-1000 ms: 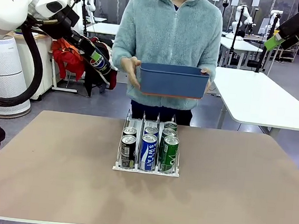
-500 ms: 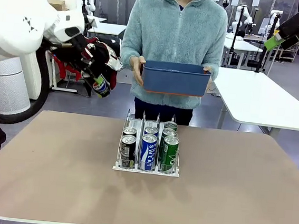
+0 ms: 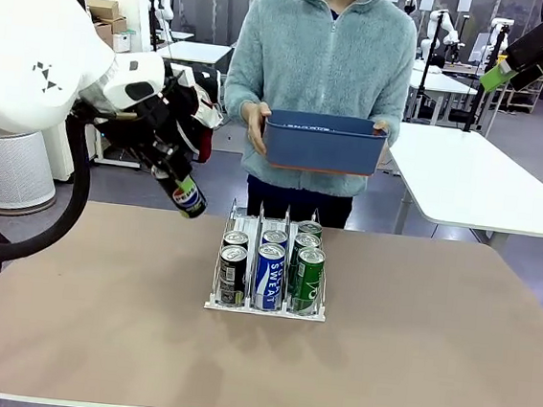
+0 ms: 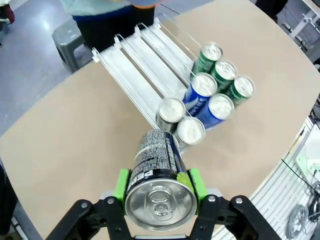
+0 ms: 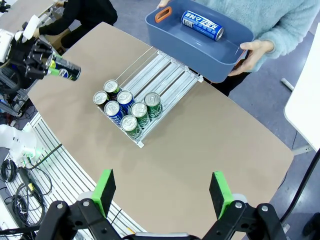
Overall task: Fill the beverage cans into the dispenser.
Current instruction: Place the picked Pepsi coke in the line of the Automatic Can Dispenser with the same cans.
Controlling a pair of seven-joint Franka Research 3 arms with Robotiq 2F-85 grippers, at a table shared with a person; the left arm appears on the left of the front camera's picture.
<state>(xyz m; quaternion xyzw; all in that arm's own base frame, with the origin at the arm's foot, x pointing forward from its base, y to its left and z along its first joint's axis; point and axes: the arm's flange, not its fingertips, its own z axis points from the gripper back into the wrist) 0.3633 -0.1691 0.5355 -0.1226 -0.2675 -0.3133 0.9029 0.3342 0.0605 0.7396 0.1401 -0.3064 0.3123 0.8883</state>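
Observation:
My left gripper (image 3: pixel 176 180) is shut on a black Pepsi can (image 3: pixel 188 198), tilted in the air above the table just left of the dispenser's far end. In the left wrist view the can (image 4: pixel 159 172) sits between the green pads (image 4: pixel 121 184), with the rack below and ahead. The clear dispenser (image 3: pixel 264 310) holds two black cans (image 3: pixel 232 275) in its left lane, two blue ones (image 3: pixel 268 275) in the middle and three green ones (image 3: pixel 308 279) on the right. My right gripper (image 5: pixel 163 192) hangs open high above the table, holding nothing.
At the far side a person holds a blue bin (image 3: pixel 320 146) at chest height. One blue can (image 5: pixel 202 25) lies inside that bin (image 5: pixel 165 31). The back halves of the dispenser lanes (image 4: pixel 145 65) are bare. A white table (image 3: pixel 485 181) stands behind on the right.
My left arm has carried the Pepsi can down and to the right, toward the dispenser. The person has shifted the bin slightly right. The right gripper has stayed put.

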